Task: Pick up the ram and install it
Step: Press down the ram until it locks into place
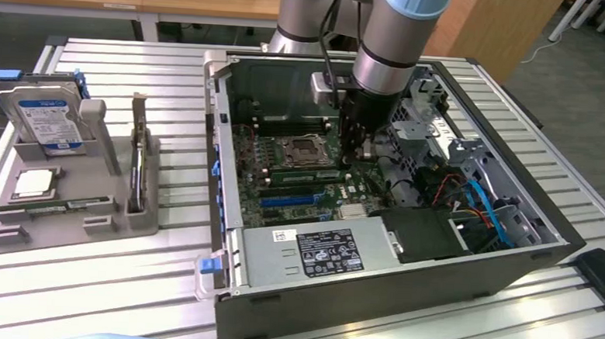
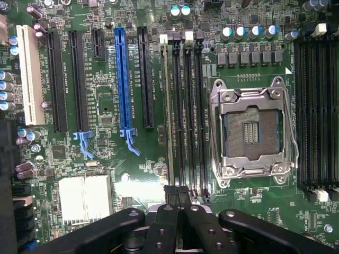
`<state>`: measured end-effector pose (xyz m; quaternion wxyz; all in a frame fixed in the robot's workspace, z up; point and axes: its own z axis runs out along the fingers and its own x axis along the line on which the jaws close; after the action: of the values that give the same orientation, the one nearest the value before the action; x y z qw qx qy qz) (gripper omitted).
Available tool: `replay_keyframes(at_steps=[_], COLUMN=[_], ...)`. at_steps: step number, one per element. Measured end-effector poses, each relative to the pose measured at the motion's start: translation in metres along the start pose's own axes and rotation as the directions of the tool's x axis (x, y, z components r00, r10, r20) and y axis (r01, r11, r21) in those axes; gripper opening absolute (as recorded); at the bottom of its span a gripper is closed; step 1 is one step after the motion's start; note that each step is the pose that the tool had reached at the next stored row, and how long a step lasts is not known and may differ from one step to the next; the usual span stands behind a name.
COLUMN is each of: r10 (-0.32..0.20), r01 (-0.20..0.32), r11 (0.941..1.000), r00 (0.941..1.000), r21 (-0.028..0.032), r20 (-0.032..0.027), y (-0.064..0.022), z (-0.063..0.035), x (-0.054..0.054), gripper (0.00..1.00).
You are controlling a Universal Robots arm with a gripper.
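No text can be read: the blue-white label on the boxy silver hard drive [image 1: 48, 122] and the black sticker on the grey metal power supply [image 1: 324, 252] are illegible.

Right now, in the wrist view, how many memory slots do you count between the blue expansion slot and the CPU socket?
4, side by side: nearest the blue expansion slot is one, then, and beside the CPU socket. The hand hides their near ends.

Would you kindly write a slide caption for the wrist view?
The hand hovers above the memory slots on the motherboard, beside the empty CPU socket.
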<state>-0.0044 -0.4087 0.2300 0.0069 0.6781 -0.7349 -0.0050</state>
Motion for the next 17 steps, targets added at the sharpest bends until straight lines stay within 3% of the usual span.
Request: replay_keyframes(at_steps=[17], r10=[0.0], r01=[0.0], r11=[1.0], r00=[1.0], r21=[0.0001], r20=[0.0006], y=[-0.0001], z=[0.0073], x=[-0.0001], gripper=[0.1])
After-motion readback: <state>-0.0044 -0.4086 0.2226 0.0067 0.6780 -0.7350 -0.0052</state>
